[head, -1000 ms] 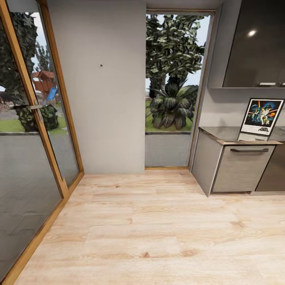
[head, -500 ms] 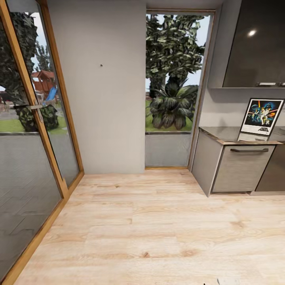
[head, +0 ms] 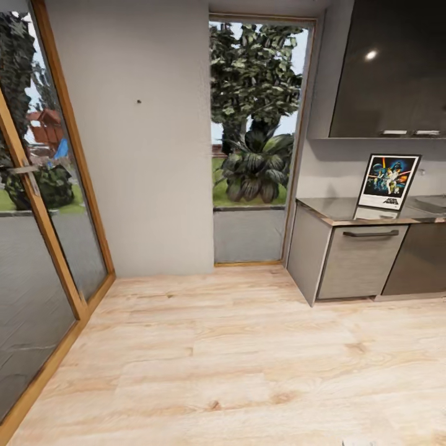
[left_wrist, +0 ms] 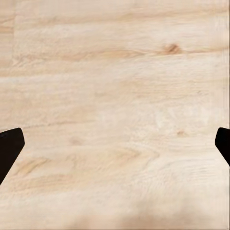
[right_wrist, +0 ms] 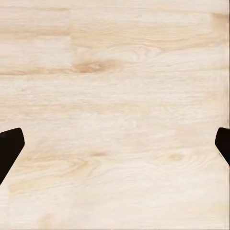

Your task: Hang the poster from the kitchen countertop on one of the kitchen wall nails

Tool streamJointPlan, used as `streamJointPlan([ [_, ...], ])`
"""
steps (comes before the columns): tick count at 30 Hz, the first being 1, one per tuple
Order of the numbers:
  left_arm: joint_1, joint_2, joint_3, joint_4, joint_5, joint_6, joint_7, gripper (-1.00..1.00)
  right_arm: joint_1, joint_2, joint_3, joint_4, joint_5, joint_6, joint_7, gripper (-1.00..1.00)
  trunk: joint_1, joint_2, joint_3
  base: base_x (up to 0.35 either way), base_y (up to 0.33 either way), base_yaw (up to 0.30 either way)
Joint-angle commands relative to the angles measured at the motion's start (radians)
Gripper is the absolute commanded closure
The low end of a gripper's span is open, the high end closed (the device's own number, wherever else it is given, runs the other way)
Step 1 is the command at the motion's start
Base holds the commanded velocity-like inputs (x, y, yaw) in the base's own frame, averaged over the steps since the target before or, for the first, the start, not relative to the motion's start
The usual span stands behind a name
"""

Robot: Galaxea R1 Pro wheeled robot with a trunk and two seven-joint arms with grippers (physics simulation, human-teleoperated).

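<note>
The poster (head: 389, 181) stands upright on the kitchen countertop (head: 334, 210) at the right, leaning against the grey wall. A wall nail (head: 139, 101) shows as a small dark dot on the light-grey wall at the upper left. My left gripper (left_wrist: 115, 143) is open over bare wood floor, its dark fingertips (left_wrist: 9, 148) spread wide apart. My right gripper (right_wrist: 115, 146) is open in the same way above the floor, one fingertip (right_wrist: 9, 146) at each side, nothing between them.
Grey cabinets with a dark bar handle (head: 370, 233) stand under the counter, dark upper cabinets (head: 390, 68) above. A glass door with wood frame (head: 43, 204) lines the left side. A window (head: 254, 124) looks onto plants. Pale wood floor (head: 235, 365) stretches ahead.
The whole head view has shifted left, so the camera has turned a little to the right; more of the counter and cabinets shows. The poster has not moved on the counter.
</note>
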Motion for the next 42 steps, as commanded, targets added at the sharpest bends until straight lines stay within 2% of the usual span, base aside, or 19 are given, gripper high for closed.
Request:
streamJointPlan([
  [1,0.001,0.000,0.001,-0.002,-0.001,-0.001,0.000,-1.00,-0.001,0.000,0.000,0.003,0.001,-0.003,0.000,-1.00,0.000,0.000,-0.001,0.198,-0.261,-0.155],
  [7,0.001,0.000,0.000,-0.002,-0.001,0.000,0.001,-1.00,-0.001,0.000,0.000,0.033,0.004,-0.002,0.001,-1.00,0.000,0.000,0.000,0.188,-0.283,-0.064],
  [10,0.001,0.000,0.001,-0.002,-0.001,0.001,0.001,-1.00,-0.001,-0.009,-0.001,0.052,0.003,-0.004,0.000,-1.00,0.000,0.000,0.000,0.218,-0.276,-0.009],
  [25,0.001,0.000,0.001,-0.002,-0.001,0.000,0.001,-1.00,-0.001,-0.012,-0.001,0.056,0.003,-0.004,0.000,-1.00,0.000,0.000,0.000,0.253,-0.244,-0.009],
  [33,0.001,0.000,0.001,-0.001,-0.001,-0.001,0.002,-1.00,-0.001,-0.012,-0.001,0.056,0.001,-0.004,0.000,-1.00,0.000,0.000,0.003,0.230,-0.211,-0.211],
  [42,0.001,0.000,0.001,-0.001,-0.001,-0.002,0.003,-1.00,-0.001,-0.012,-0.001,0.057,0.001,-0.004,0.000,-1.00,0.000,0.000,0.009,0.043,-0.038,-0.281],
])
